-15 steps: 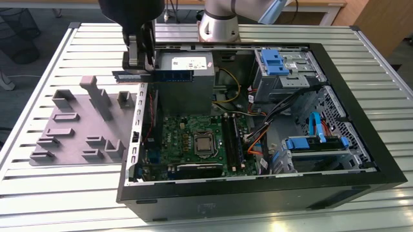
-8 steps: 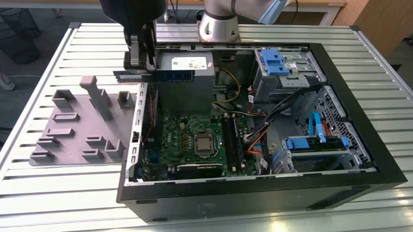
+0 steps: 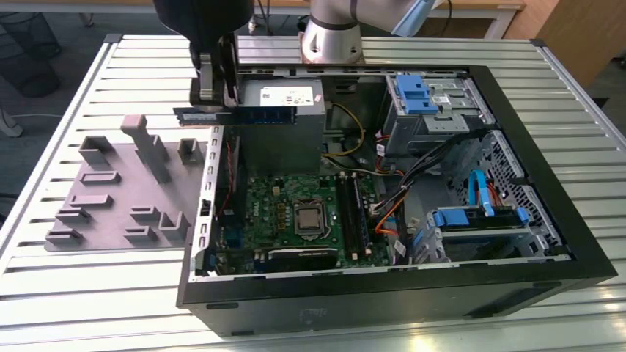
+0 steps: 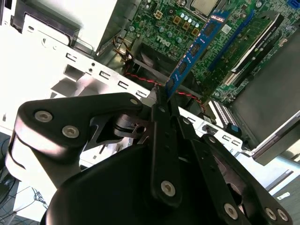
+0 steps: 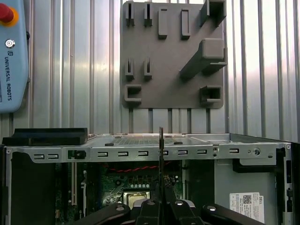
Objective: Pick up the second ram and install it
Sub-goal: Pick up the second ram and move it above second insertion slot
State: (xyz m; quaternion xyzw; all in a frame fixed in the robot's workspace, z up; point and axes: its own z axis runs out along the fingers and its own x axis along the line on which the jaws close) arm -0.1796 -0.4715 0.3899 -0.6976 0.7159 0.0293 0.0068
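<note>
Well, nearest in the exterior view is the black rim of the open case, lying on its side on the slatted table. Inside it the green board faces up, with its square socket beside the long black slots. On the exterior view's left, just beside the case, sits the grey tray, its pockets bare. Further back in the case are the grey power supply and a drive cage with a blue latch. Above the case's wall on the exterior view's left hangs the claw, pinched tight on the ram. The stick lies level and on edge, gripped near its middle. Nearly half of it pokes out toward the exterior view's left, and the rest reaches across in front of the power supply toward the right. It is up in the air, well clear of the slots. In the second wrist view the claw clamps the stick near its middle, and the ram runs straight out from the fingertips over the board. In the first wrist view the ram shows edge-on as a thin line rising from the claw across the case wall, with the tray beyond. Behind it all stands the arm's base.
</note>
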